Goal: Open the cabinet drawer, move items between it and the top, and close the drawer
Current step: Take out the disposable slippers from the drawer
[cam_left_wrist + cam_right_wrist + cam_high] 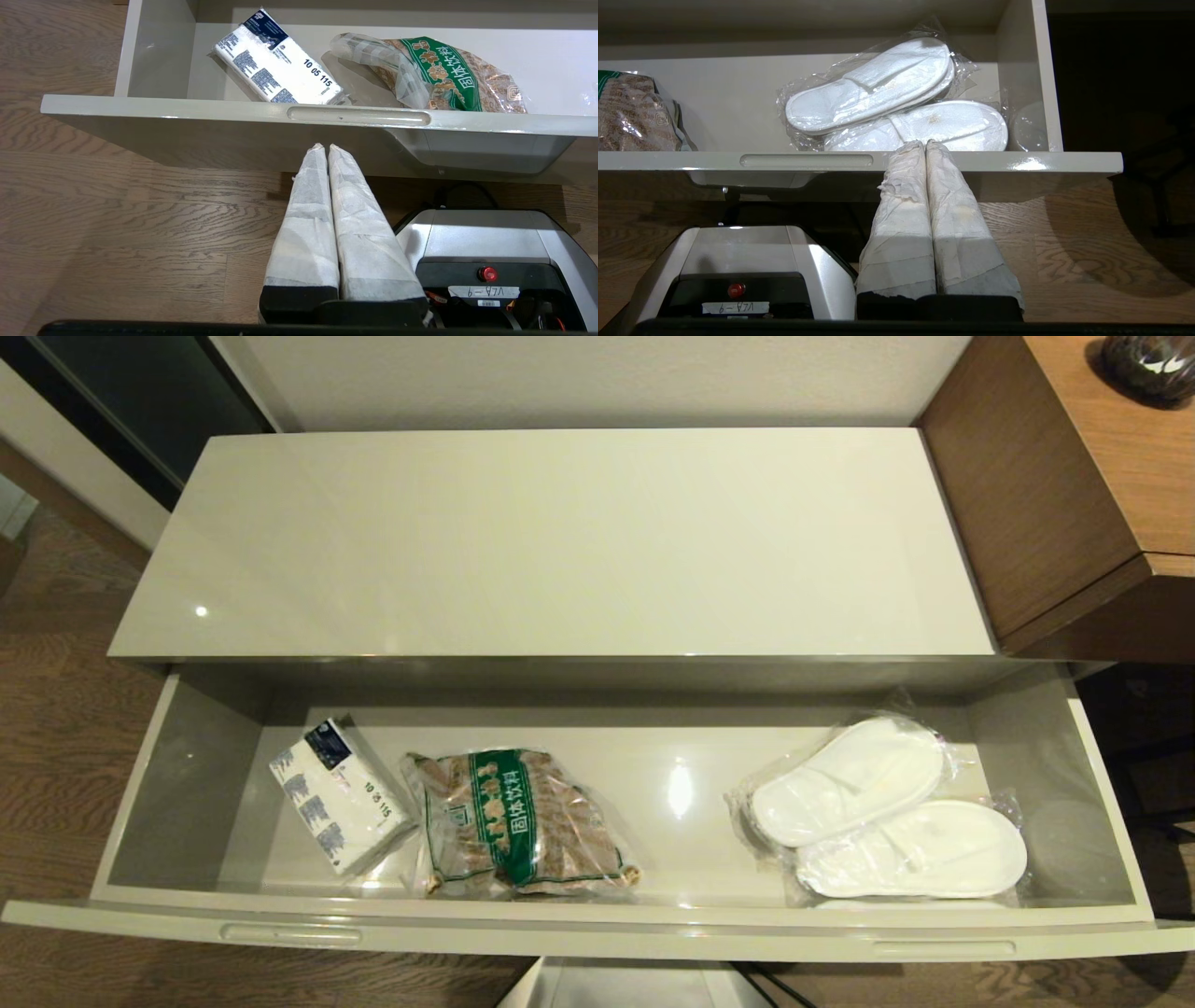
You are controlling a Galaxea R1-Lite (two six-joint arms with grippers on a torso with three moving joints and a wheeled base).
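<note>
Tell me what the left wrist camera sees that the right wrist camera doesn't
Only the left wrist view shows the tissue pack and the shut left gripper, which is outside the drawer, below its front rim. Only the right wrist view shows the two bagged slippers and the shut right gripper, also outside the drawer, at its front rim. Both show the open cabinet drawer, the bag of brown pieces and the robot's base.

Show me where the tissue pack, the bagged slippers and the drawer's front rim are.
tissue pack (338,798): head view, middle of its printed face.
bagged slippers (892,812): head view, where the two soles meet.
cabinet drawer front rim (597,933): head view, middle of the rim.
</note>
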